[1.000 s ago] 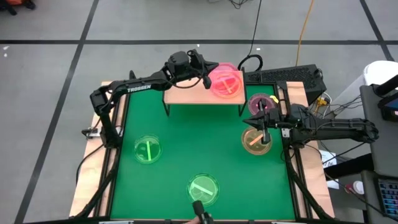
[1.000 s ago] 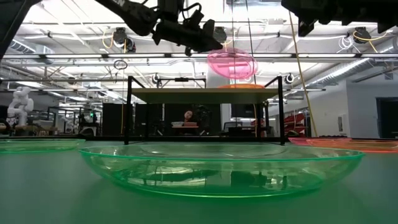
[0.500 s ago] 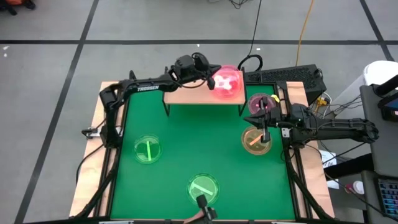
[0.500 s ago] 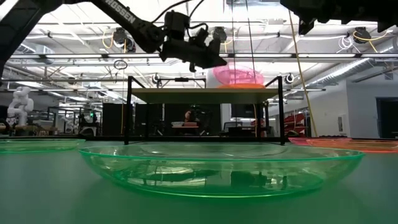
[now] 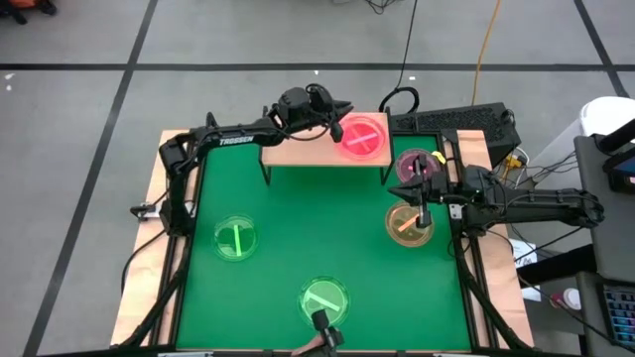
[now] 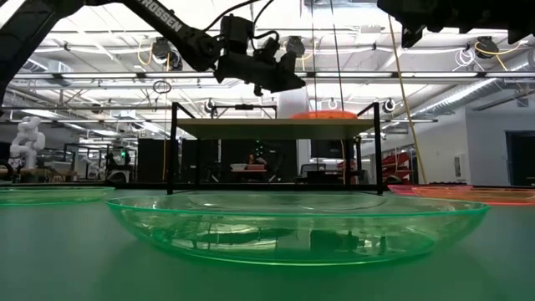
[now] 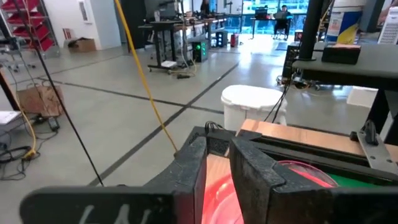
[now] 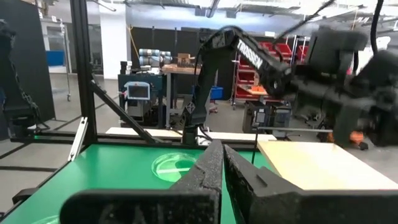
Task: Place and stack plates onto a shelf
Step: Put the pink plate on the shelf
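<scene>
A pink plate (image 5: 363, 136) with a bright bar lies flat on the right half of the light-wood shelf (image 5: 298, 151); it rests stacked on another plate there. My left gripper (image 5: 337, 123) hovers level just left of and above that plate, open with nothing between its fingers (image 7: 217, 146). My right gripper (image 5: 417, 201) waits shut (image 8: 221, 162) above the table's right side, over an amber plate (image 5: 409, 223).
On the green table lie two green plates (image 5: 237, 239) (image 5: 323, 297), the latter filling the low view (image 6: 292, 226), and a purple-pink plate (image 5: 417, 164) behind the amber one. The shelf's left half is bare wood. Black shelf legs (image 6: 173, 150) stand at the corners.
My left gripper has come down toward the shelf with the pink plate and let go of it. The plate, held above the shelf a second ago, now lies stacked on another plate on the shelf's right half, below the fingers.
</scene>
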{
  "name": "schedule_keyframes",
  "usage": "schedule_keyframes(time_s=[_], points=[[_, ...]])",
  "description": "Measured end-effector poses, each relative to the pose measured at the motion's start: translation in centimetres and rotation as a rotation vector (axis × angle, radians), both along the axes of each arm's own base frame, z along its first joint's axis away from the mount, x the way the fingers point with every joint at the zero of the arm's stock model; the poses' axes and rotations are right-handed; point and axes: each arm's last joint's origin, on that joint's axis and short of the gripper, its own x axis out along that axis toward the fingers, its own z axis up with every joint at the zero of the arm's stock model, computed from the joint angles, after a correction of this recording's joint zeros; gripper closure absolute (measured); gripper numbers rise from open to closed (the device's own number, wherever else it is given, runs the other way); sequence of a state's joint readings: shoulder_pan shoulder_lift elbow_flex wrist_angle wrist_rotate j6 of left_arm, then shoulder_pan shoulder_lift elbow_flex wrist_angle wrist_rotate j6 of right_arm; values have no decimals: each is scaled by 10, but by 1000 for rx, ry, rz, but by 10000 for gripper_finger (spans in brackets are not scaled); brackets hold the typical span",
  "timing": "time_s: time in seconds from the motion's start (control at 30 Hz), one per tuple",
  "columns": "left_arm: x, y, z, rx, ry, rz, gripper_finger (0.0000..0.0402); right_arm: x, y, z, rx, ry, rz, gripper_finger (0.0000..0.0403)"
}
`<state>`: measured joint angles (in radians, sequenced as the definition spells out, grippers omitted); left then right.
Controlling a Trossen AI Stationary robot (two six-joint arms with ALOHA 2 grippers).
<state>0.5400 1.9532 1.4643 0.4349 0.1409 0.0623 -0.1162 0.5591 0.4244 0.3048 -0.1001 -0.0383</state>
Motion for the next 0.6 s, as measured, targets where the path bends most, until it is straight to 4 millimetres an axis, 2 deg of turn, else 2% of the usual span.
schedule_keyframes(time_s=[0.07, 0.17, 0.27, 0.33, 0.43, 0.6], points=[[-4, -2, 10, 19, -12, 0, 323, 0, 0, -1, 1, 11, 0, 403], [-15, -12, 37, 29, -54, -19, 323, 0, 0, -4, 4, 37, 0, 403], [-27, -32, 68, 6, -102, -159, 323, 1, 0, -8, 11, 82, -1, 403], [-32, -52, 87, 35, -113, -268, 323, 2, 0, -12, 42, 117, -1, 403], [-39, -87, 107, 116, -91, -343, 323, 6, -1, -17, 92, 166, 1, 403], [-50, -146, 127, 236, -7, -379, 323, 12, -1, -25, 136, 222, 4, 403]])
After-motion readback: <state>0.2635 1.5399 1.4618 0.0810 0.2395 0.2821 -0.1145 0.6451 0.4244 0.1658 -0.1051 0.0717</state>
